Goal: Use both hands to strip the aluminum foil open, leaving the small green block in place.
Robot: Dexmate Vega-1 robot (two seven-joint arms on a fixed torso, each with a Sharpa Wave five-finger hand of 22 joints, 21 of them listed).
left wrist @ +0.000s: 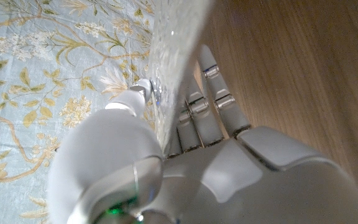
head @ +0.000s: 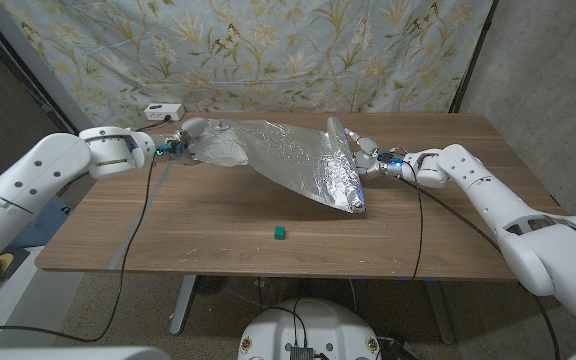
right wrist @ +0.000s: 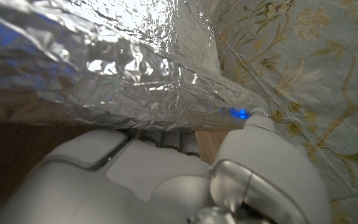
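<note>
Over the worktop (head: 218, 235), foil sheet (head: 288, 155) is stretched betw. both hands: left hand (head: 183, 145) pinches one end, right hand (head: 368, 155) grips the rolled end. Green block (head: 280, 232) sits exposed nearer front edge, apart from foil. Stripping looks nearly done; next, I'd say, lay foil down away from block.

Head cam: high, looking down over the wooden table (head: 168, 235) toward the floral curtain (head: 268, 50). Wrist cams: very close, along each hand's palm, left hand (left wrist: 216, 168), right hand (right wrist: 166, 180). All three share the aluminum foil (head: 288, 150) (left wrist: 173, 56) (right wrist: 104, 68) and curtain.
</note>
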